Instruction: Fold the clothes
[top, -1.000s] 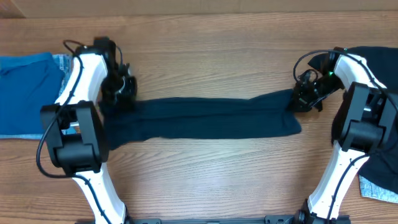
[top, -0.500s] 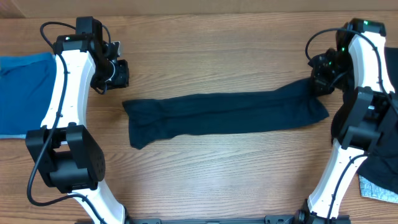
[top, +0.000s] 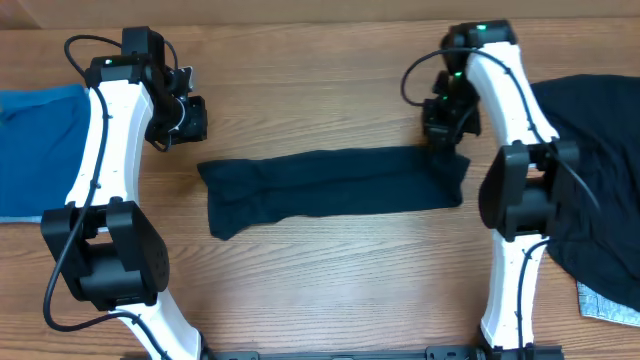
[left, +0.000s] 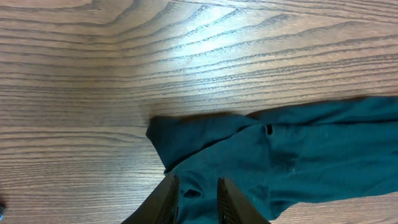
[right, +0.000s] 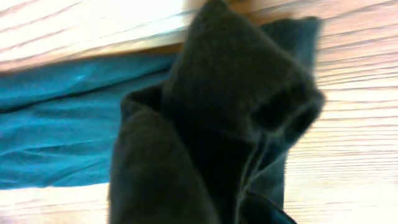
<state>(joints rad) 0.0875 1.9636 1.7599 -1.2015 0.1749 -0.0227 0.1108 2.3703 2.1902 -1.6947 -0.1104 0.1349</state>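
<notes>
R pincer (top: 445, 138), gripping navy garment (top: 320, 185), moved its end leftward; L pincer (left: 196, 190) ajar, empty.

Close by the slightly parted left gripper (left: 196, 182): the near end of the dark garment (top: 330, 185). Ahead and to either side, bare table (left: 93, 74), free to cross. Outward of that hand, a blue garment (top: 40, 140) in the way. Clamped in the right gripper (top: 446, 140): the garment's other end, bunched up and filling the wrist view. Outward of that hand, a dark heap (top: 600, 170) and a denim scrap (top: 605, 300). Between both hands, open wood beyond the strip.
</notes>
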